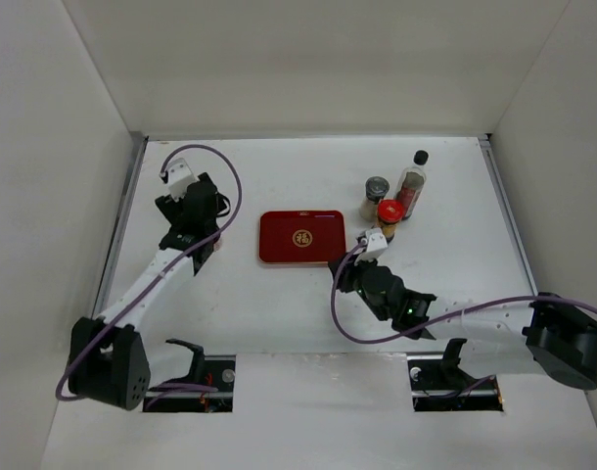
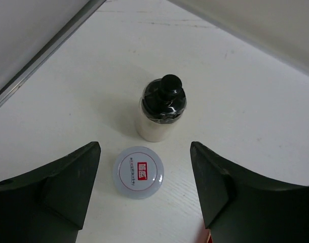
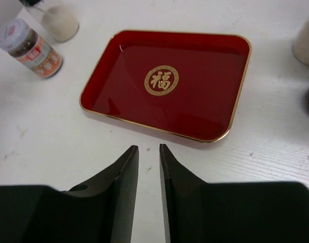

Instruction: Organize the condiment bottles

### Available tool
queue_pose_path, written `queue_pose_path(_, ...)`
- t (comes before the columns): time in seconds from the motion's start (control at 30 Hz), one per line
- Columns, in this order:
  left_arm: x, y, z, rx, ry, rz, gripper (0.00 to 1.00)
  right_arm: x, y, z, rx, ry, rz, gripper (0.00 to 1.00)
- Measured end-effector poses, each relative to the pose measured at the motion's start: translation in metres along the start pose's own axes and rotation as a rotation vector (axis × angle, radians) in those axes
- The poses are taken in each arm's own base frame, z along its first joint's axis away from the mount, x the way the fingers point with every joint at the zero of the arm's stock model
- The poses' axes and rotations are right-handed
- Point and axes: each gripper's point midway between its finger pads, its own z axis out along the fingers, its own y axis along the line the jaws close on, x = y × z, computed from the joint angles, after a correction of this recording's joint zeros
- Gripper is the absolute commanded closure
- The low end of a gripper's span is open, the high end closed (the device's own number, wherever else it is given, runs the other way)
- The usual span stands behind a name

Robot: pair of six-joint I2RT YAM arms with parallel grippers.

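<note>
In the left wrist view my left gripper point(image 2: 145, 152) hangs open above a pale-lidded jar point(image 2: 138, 171), which stands between its fingers untouched. A white bottle with a black cap point(image 2: 162, 109) stands just beyond that jar. From above, the left gripper point(image 1: 196, 230) covers both. A grey-lidded jar point(image 1: 377, 191), a red-lidded jar point(image 1: 390, 213) and a taller clear black-capped bottle point(image 1: 411, 181) stand grouped right of the red tray point(image 1: 279, 257). My right gripper point(image 1: 344, 266) sits at the tray's near right corner. Its jaws point(image 3: 148, 148) stand nearly together with nothing between them.
The flat red tray point(image 3: 205, 91), gold-rimmed with a gold emblem, lies in front of the right gripper with nothing on it. The pale-lidded jar point(image 3: 30, 48) stands off its left side. White walls enclose the table; a metal rail point(image 2: 43, 55) runs along the left side.
</note>
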Motion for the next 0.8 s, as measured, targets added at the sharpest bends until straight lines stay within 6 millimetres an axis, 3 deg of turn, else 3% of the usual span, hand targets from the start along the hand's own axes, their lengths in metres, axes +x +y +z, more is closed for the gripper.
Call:
queue_pose_path(0.07, 0.01, -0.002, 0.016, -0.016, 0.043, 0.028, 0.24, 0.006, 0.0, 0.002, 0.0, 0.015, -0.006, 0.46)
queue_pose_path(0.13, 0.019, -0.005, 0.028, -0.018, 0.078, 0.046, 0.2, 0.008, 0.001, 0.002, -0.008, 0.023, -0.011, 0.39)
queue_pose_path(0.53, 0.047, -0.015, 0.088, -0.054, 0.165, 0.131, 0.18, 0.009, 0.015, 0.002, -0.08, 0.034, 0.001, 0.31)
queue_pose_path(0.8, 0.061, -0.017, 0.109, -0.058, 0.187, 0.169, 0.35, 0.006, 0.02, 0.002, -0.102, 0.025, 0.011, 0.31)
